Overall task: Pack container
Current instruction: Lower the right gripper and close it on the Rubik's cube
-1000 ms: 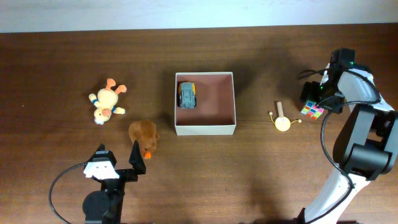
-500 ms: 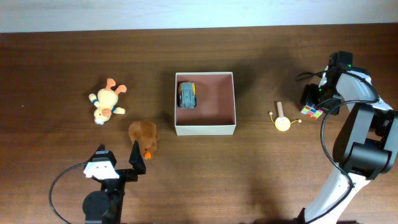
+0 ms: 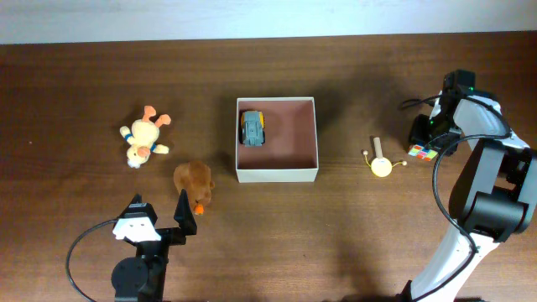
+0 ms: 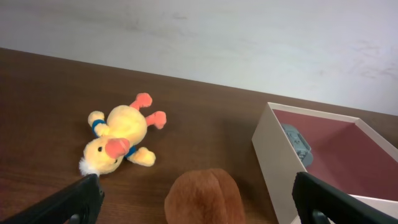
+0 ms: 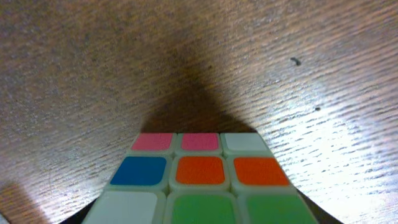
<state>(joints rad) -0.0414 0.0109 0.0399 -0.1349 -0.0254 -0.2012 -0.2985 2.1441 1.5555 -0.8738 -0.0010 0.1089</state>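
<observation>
The container (image 3: 277, 174) is a white-walled box with a pink-brown inside at the table's middle, and it also shows in the left wrist view (image 4: 271, 163). A grey toy car (image 3: 252, 128) lies in its left half. A yellow duck plush (image 3: 144, 140) and a brown plush (image 3: 193, 182) lie to the container's left. My left gripper (image 3: 159, 210) is open and empty, just in front of the brown plush (image 4: 204, 198). My right gripper (image 3: 428, 132) sits over a puzzle cube (image 3: 422, 152). The cube (image 5: 199, 177) fills the space between its fingers, and their grip does not show.
A small wooden toy with a yellow ball (image 3: 382, 165) lies between the container and the cube. The duck plush (image 4: 121, 138) lies on its side, far left of the container. A pale wall runs along the table's back edge.
My right gripper has shifted slightly further over the puzzle cube, which is now more covered in the overhead view. The left arm and the toys have not moved.
</observation>
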